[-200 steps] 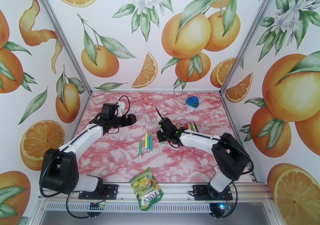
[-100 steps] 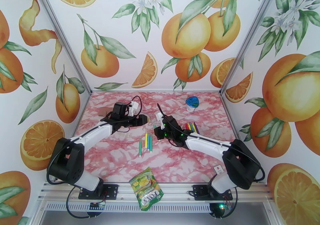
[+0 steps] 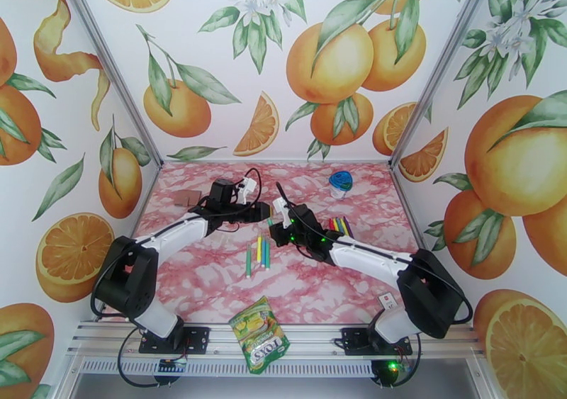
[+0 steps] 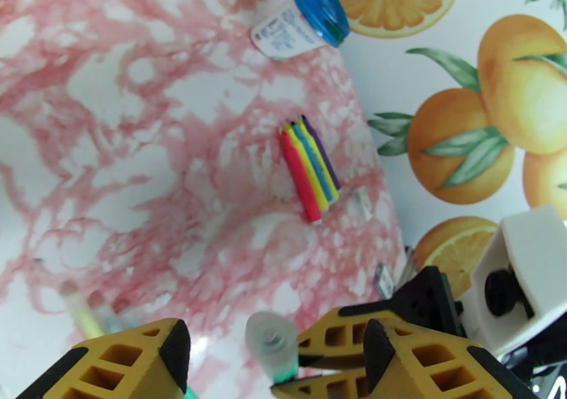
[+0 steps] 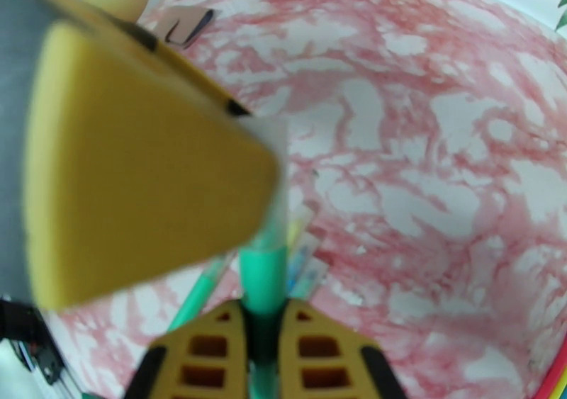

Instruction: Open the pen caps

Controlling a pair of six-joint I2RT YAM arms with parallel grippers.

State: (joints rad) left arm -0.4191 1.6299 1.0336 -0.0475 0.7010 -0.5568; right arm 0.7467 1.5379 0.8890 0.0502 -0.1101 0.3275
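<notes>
Not yet off, by the look of it: the cap (image 4: 271, 335) of the green pen (image 5: 264, 280), poking out past the fingertips of the right gripper (image 5: 264, 317), which is clenched on the barrel. Around that cap, the left gripper (image 4: 273, 347), fingers spread wide, not closed on it. Below both grippers, loose pens (image 3: 259, 251). Beside the right gripper, a coloured bundle (image 4: 310, 170). All seemingly capped, so nearly everything left to do.

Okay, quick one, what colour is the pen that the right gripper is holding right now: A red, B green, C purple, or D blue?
B: in the right wrist view the right gripper is shut on a green pen, whose barrel runs straight up out of its grip.
</notes>
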